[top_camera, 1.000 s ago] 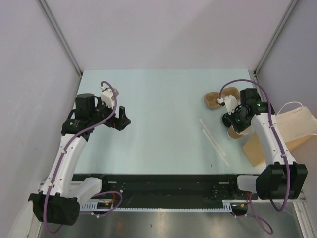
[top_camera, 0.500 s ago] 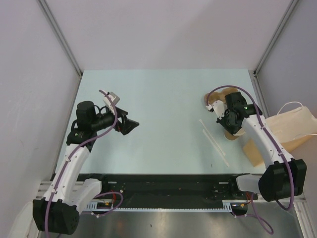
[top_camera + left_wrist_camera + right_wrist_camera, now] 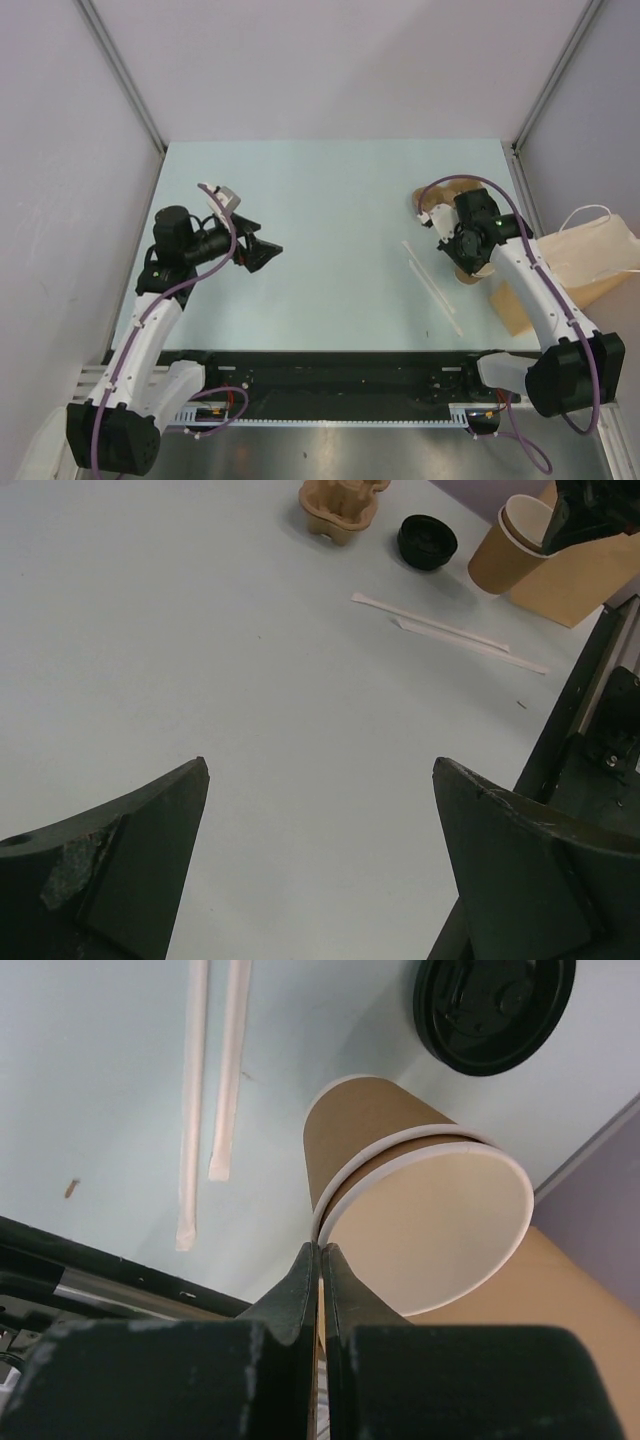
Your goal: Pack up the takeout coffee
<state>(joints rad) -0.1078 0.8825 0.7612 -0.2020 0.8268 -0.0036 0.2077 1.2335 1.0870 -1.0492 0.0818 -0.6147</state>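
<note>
Paper cups (image 3: pixel 415 1200): two, nested, standing mouth-up at roughly 4 o'clock on the tabletop (image 3: pixel 330 200), close to its right edge. Long axis is near vertical, maybe slightly tipped, hard to tell. Right jaws are clenched right at the stack's rim, tips meeting where both rims run in, and they look to be nipping the paper wall. In the right wrist view the cups spread from the tips toward 1 o'clock. So the right arm (image 3: pixel 530 285) owns this one. Left arm (image 3: pixel 150 315) is well apart on the 9 o'clock side, left jaws fully released, nothing between them, pointed across at the cups. One black lid (image 3: pixel 495 1010) lies just beside the stack, between it and the cardboard carrier (image 3: pixel 340 505), which sits at 11 o'clock of the cups in the top view. Second lid: not seen. Two wrapped straws (image 3: pixel 195 1100) lie side by side at 8 o'clock of the cups. Paper bag (image 3: pixel 590 255) stands upright at 3 o'clock of the cups, hanging past the tabletop edge; its mouth faces up. My read: cups are nested, unlidded and unpacked, so the next move is probably splitting or lifting the stack. A rim-only pinch on thin paper can crush or slip, and a lift may bring one cup or drag both.
</note>
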